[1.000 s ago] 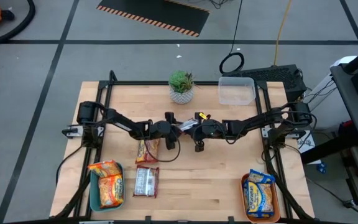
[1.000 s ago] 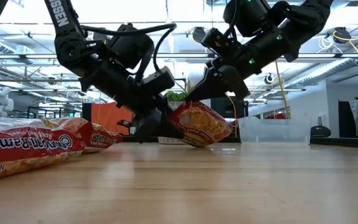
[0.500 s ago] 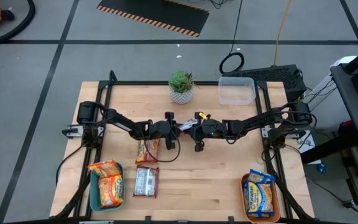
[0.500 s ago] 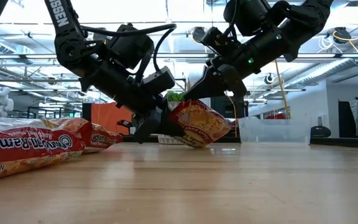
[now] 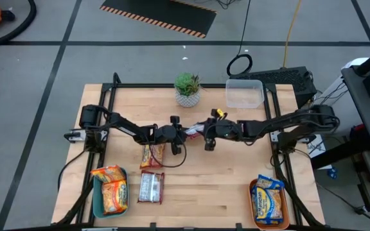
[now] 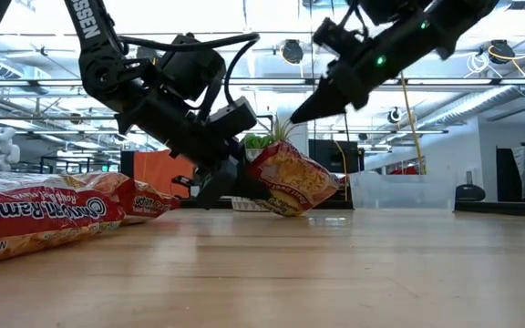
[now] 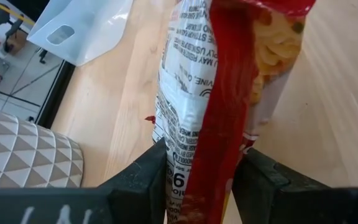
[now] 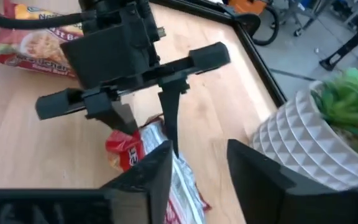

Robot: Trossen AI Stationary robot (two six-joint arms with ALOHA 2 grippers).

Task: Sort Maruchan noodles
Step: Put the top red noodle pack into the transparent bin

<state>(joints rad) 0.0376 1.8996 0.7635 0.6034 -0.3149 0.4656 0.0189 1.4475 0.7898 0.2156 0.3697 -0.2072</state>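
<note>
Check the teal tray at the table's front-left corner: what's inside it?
Two orange ramen packets lie in the teal tray, one overhanging its far rim, the other flat inside. They cover most of the floor, so anything beneath them is hidden.

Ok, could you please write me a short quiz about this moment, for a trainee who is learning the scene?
1. True or false: the right end effector grips the red packet.
2. The yellow-and-blue packets lie in a tray of which colour? A teal, B orange, C white.
3. Fill in: the red packet is clamped by the ____ end effector.
Key: 1 false, it is open and clear of the packet; 2 B; 3 left, the left end effector.
</note>
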